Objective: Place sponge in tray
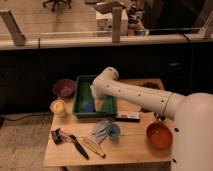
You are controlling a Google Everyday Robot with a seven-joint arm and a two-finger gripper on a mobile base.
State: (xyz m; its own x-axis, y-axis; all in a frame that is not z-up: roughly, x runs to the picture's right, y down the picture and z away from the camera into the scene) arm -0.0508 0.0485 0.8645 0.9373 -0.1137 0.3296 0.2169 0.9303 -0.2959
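The green tray [81, 95] stands at the back left of the wooden table. My white arm comes in from the lower right, bends at the elbow above the tray and points down into it. The gripper [98, 105] is held above the tray, near its front wall. A small blue thing, probably the sponge [89, 106], lies on the tray floor below the gripper and to its left. The gripper does not touch it.
A purple bowl [64, 88] sits left of the tray and a yellow cup [58, 106] in front of it. A dark flat bar [128, 117], a blue cloth with a cup [107, 130], a black brush [74, 143] and an orange bowl [159, 135] lie on the table's front half.
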